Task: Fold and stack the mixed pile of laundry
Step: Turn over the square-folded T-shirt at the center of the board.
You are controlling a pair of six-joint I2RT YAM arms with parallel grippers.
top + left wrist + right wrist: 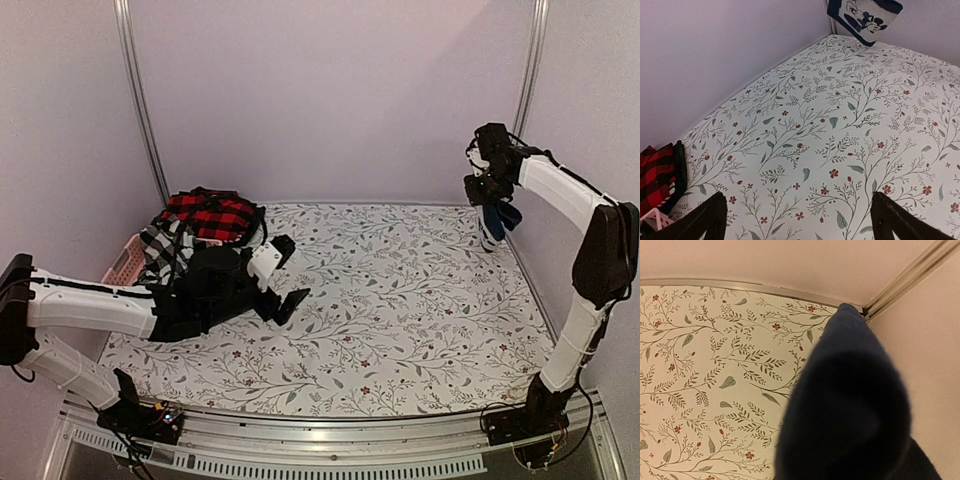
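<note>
Left gripper [293, 270] hovers empty over the table [400, 310], jaws spread wide, just beside the laundry pile [205, 225] heaped on the pink basket [122, 262] at left rear; right gripper [487, 200] clamps a navy garment [497, 222] aloft at the far right corner

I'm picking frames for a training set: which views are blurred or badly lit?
Right wrist: the navy garment hangs close to the lens, a dark blur; the floral table behind is sharp. Left wrist: sharp, evenly lit. Top external: soft pinkish light, no glare.
</note>
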